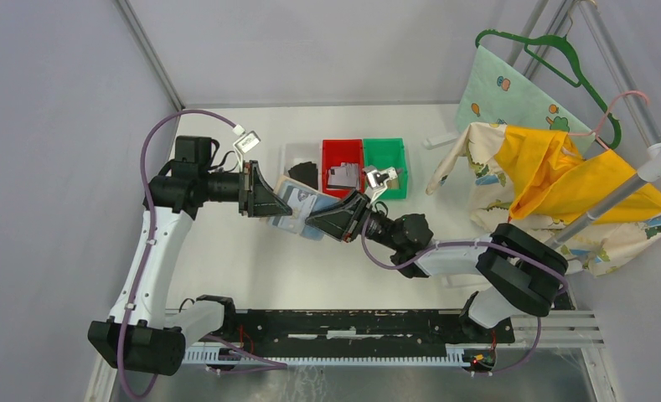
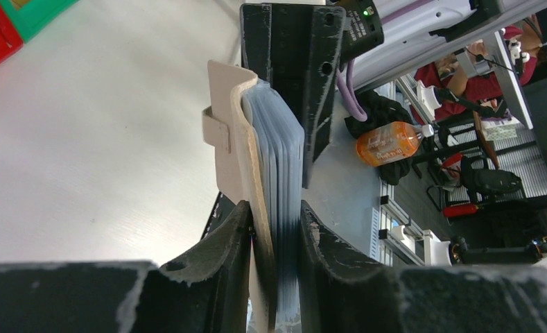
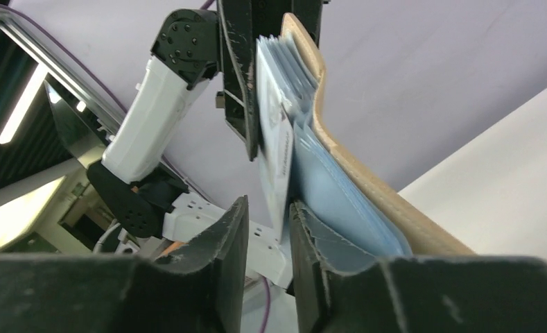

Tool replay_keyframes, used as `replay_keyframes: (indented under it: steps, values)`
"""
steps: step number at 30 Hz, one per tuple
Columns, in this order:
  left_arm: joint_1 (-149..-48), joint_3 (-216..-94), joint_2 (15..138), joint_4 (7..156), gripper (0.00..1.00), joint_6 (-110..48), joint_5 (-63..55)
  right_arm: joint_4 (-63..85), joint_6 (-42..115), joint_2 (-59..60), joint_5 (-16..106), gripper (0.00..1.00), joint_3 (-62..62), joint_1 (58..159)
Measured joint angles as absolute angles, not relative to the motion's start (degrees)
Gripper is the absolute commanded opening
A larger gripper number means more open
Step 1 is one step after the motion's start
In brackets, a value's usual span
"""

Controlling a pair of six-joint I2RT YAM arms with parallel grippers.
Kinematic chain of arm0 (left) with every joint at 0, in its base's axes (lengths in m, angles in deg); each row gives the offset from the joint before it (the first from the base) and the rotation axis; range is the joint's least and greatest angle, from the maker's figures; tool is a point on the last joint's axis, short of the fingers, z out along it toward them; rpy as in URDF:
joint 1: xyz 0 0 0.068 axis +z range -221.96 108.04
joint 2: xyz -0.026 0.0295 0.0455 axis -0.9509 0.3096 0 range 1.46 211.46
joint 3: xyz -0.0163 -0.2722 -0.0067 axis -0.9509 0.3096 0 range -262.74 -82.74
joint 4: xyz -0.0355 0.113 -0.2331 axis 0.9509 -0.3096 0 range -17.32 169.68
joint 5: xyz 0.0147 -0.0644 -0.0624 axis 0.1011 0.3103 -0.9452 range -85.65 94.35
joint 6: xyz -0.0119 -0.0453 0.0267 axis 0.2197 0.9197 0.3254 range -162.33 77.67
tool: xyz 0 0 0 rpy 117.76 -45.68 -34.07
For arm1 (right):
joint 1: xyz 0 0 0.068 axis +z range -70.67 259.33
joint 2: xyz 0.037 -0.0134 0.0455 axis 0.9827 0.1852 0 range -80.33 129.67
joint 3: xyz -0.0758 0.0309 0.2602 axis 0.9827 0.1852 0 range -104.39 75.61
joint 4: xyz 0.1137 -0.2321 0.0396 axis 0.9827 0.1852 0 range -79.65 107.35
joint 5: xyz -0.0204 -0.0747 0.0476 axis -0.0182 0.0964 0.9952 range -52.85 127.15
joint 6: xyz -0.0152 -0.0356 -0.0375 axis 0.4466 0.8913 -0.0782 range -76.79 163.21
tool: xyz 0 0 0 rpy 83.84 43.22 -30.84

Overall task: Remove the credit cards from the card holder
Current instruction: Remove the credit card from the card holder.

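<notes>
Two arms hold the beige card holder (image 1: 297, 205) aloft over the middle of the table (image 1: 251, 276), just near of the white bin (image 1: 293, 151) and red bin (image 1: 341, 144), its clear sleeves (image 2: 281, 146) fanned. We see the left gripper (image 2: 275, 218) clamped on cover and sleeve stack together, both fingers pressed against them. The right gripper (image 3: 267, 215) stands slightly parted, astride a pale printed sheet (image 3: 276, 149) without pinching it; card or sleeve, we cannot tell. Black cards lie in the white bin and grey cards (image 1: 342, 177) in the red one. Any credit cards left in the sleeves are hard to make out.

We judge the holder light and soft: its cover bows, and the sleeves look slick and floppy. The cards should be thin, stiff and slippery, best pinched flat across both faces at an edge poking from a sleeve mouth, with the cover held firm.

Only the top view places the holder over table and bins, though fingers mask its ends. The left wrist view shows the sleeve stack edge-on and the snap tab (image 2: 215, 132). The right wrist view alone shows the sheet between the right jaws.
</notes>
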State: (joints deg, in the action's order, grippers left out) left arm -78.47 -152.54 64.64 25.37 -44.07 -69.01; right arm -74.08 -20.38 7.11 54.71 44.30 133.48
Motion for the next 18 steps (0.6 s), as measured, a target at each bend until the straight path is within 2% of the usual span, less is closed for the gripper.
replay_keyframes:
  steps: [3, 9, 14, 18]
  values:
    - [-78.4, -152.54, 64.64, 25.48, 0.02, -44.09, -67.74, -74.8, -20.47, 7.55, 55.3, 0.45, 43.51, 133.5]
    - [-78.25, -152.71, 64.62, 25.5, 0.02, -44.07, -67.9, -74.53, -20.23, 7.96, 55.7, 0.31, 41.89, 133.52]
    - [-78.2, -152.87, 64.62, 25.44, 0.03, -44.07, -67.92, -76.41, -21.23, 9.65, 55.61, 0.29, 41.63, 133.41]
    - [-78.2, -152.89, 64.62, 25.39, 0.04, -44.05, -67.96, -78.34, -23.31, 11.18, 55.26, 0.12, 41.61, 133.26]
